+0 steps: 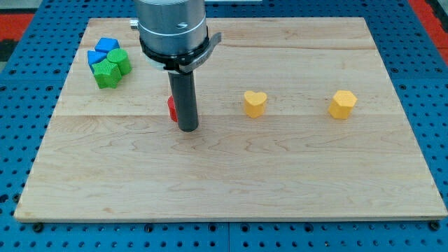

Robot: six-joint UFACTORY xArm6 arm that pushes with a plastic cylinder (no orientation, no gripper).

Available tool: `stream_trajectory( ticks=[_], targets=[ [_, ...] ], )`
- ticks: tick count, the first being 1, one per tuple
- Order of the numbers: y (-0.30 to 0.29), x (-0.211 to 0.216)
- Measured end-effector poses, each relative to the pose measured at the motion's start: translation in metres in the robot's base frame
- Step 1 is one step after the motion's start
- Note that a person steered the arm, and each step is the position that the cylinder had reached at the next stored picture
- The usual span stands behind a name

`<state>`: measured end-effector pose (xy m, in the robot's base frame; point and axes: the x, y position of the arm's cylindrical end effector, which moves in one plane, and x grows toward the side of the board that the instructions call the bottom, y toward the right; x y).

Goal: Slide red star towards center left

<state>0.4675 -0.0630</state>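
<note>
Straight down from the view's top comes the arm's grey cylindrical body, and from it hangs the dark rod, upright, with my tip resting on the wooden board a little left of the middle. It holds nothing; it is only a bare rod end pressed close against a block. That block is the red star, of which only a sliver shows at the rod's left edge, the rest hidden behind the rod, so its shape can hardly be made out. Tip and star look to be touching or nearly so.

Well off to the view's right sits a yellow heart, and farther right a second yellow block. In the upper left corner of the board huddle two blue blocks and two green blocks, touching one another, well apart from the tip.
</note>
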Motion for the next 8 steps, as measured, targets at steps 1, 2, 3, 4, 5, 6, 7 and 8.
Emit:
stream_trajectory(
  ticks=[1,2,3,4,5,6,7,8],
  targets=[
    [0.015,-0.002],
    [0.039,-0.091],
    [0.008,-0.187],
    [0.088,-0.23],
    [0.118,-0.273],
    [0.052,-0.268],
    [-0.029,-0.273],
    [-0.031,-0.242]
  ],
)
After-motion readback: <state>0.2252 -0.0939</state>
